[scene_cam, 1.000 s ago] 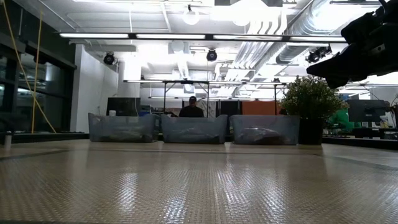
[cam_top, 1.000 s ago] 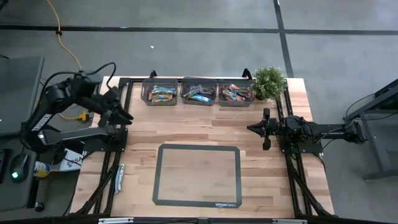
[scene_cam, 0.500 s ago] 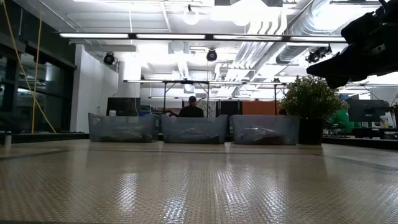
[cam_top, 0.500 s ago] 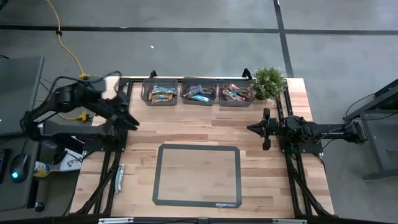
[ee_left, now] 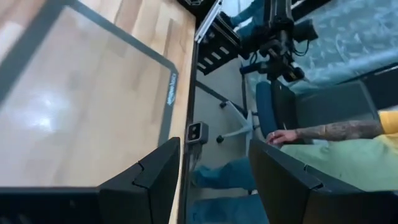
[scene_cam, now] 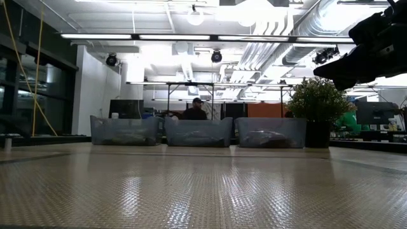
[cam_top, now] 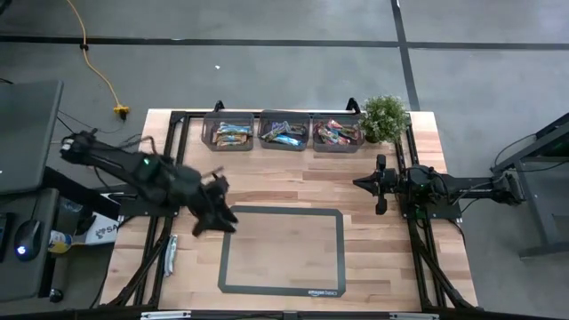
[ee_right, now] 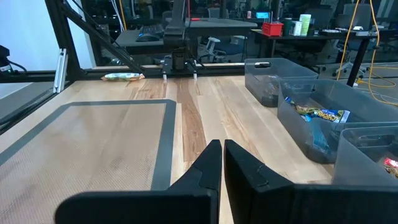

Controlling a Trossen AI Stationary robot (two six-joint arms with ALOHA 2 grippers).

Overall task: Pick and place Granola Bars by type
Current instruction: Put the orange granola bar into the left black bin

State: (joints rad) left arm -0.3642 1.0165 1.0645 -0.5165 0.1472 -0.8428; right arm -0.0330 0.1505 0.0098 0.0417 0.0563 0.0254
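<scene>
Granola bars lie in three clear bins along the far edge: tan ones (cam_top: 233, 133), blue ones (cam_top: 284, 135) and red-pink ones (cam_top: 336, 133). One more wrapped bar (cam_top: 171, 253) rests flat at the table's left edge, and the right wrist view shows it too (ee_right: 123, 76). My left gripper (cam_top: 216, 216) hangs open over the far-left corner of the grey-bordered mat (cam_top: 222, 253); nothing sits between its fingers (ee_left: 214, 171). My right gripper (cam_top: 360, 184) waits shut at the table's right side, pointing left (ee_right: 216, 163).
A potted plant (cam_top: 385, 116) stands right of the bins at the far-right corner. Black frame rails run along both table sides. A seated person's tattooed forearm (ee_left: 329, 129) shows beyond the near edge. Another person (scene_cam: 194, 111) is far behind the bins. Bare wood lies between mat and bins.
My left arm has swung from over the table's left frame rail toward the near edge and the right, stretching out high over the table until its gripper is above the mat's far-left corner. The right arm and the bars have stayed put.
</scene>
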